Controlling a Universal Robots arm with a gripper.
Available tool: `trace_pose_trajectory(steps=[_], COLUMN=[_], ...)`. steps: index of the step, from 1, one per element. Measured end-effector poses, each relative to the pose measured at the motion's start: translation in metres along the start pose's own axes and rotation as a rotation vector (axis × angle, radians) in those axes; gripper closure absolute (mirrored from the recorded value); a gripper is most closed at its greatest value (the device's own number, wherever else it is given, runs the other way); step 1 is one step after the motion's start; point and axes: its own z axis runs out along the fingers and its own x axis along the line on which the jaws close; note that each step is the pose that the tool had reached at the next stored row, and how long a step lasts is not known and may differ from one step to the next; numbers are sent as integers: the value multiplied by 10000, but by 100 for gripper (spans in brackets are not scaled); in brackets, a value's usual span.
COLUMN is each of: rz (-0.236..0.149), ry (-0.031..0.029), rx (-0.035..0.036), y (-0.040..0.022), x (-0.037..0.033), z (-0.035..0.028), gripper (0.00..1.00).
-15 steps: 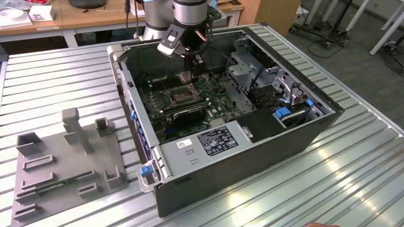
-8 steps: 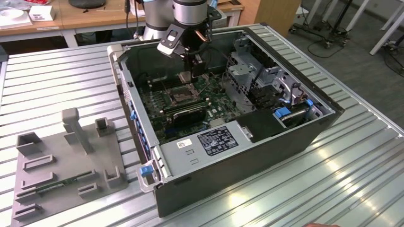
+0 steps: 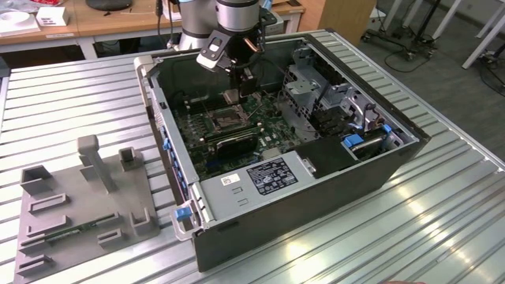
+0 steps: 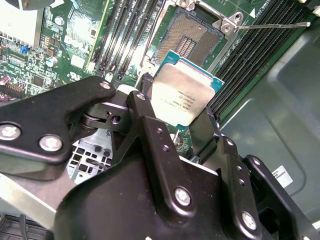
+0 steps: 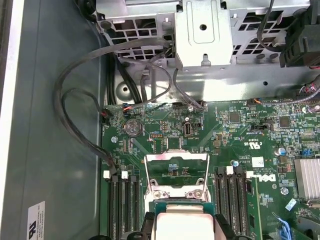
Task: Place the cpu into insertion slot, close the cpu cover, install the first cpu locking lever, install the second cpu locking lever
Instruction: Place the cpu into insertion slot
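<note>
Ribbed metal counter [image 3: 426, 225] carries the open computer case [image 3: 316, 195]. Inside it my fingers [image 4: 202, 127] are clenched on opposite edges of the cpu [image 4: 182, 97], holding it above the motherboard [image 5: 240, 130], close to the bare insertion slot [image 4: 187, 42], not yet seated. The cpu cover [image 5: 176, 170] stands raised open.

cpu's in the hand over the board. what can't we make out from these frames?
Silver-topped square cpu: first wrist view, cut off by the frame edge.
Open grey pin socket: second wrist view, part hidden behind the cpu.
Cpu height over socket: exterior view, too small to judge.
</note>
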Motion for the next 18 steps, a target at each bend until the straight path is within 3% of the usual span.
trace_pose_trajectory(steps=[7, 18], rz=[0, -1], ry=[0, 0], rx=[0, 0], y=[-81, -85], x=[7, 7], z=[7, 15], gripper=[46, 46])
